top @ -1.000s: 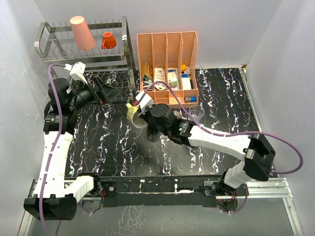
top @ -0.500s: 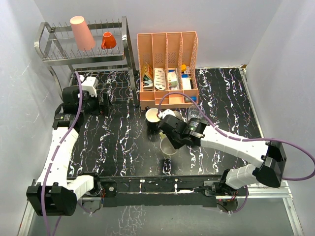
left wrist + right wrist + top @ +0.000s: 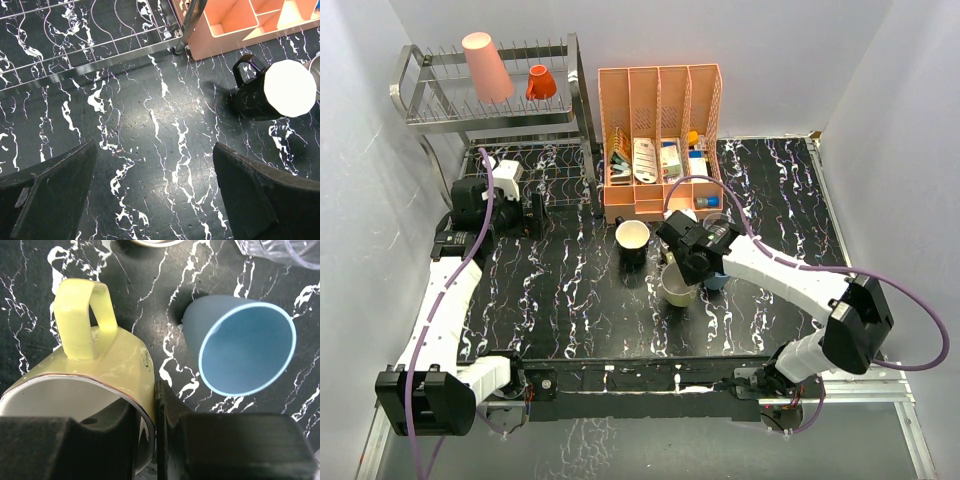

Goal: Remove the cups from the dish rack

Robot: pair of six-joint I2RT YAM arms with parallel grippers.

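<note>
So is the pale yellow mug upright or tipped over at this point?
Upright: the pale yellow mug sits mouth-up in the overhead view, with the right gripper shut on its rim.

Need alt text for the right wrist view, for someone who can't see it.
The right gripper is shut on the rim of the pale yellow mug, one finger inside, one outside. A blue cup sits apart to its right on the black table, a clear glass beyond.

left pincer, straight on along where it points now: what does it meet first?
Left pincer: most likely bare table, short of the dish rack. Black mug sits off to the side. Depth unclear.
</note>
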